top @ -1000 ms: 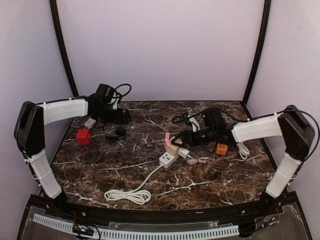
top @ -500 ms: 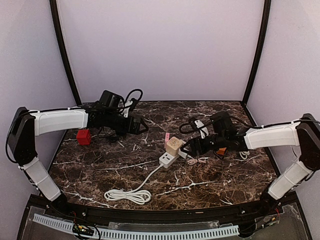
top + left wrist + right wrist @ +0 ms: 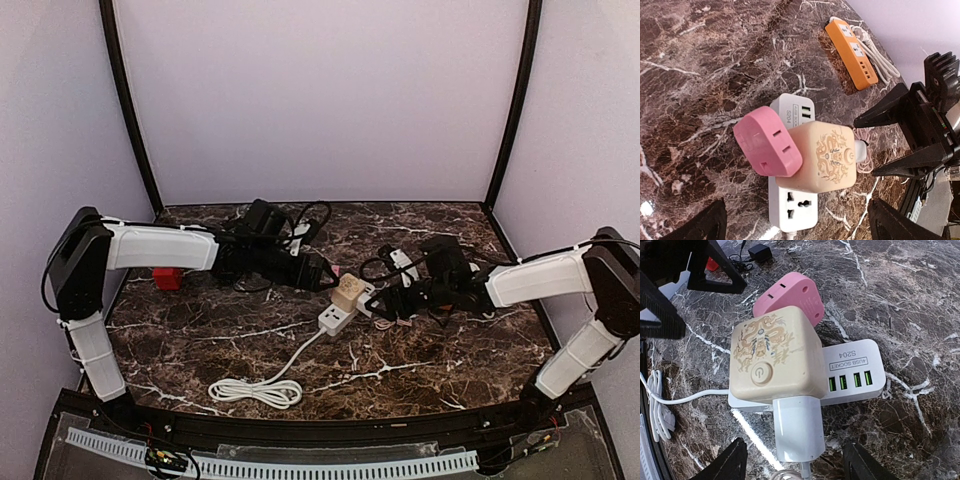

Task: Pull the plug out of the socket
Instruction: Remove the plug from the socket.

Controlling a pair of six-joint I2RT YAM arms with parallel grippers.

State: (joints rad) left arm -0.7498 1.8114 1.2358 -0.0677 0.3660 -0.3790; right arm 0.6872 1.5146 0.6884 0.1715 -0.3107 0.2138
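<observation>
The beige cube adapter has been approached from both sides; left end effector spread wide; right end effector narrowed astride the white plug, not yet pinched.

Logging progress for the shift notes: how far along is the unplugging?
Done: nothing yet; the white plug sits in the beige adapter on the power strip. In hand: the right gripper straddles the plug, jaws open, not touching; the left gripper hovers open by the adapter. Left: clamp, probably brace, pull.
</observation>
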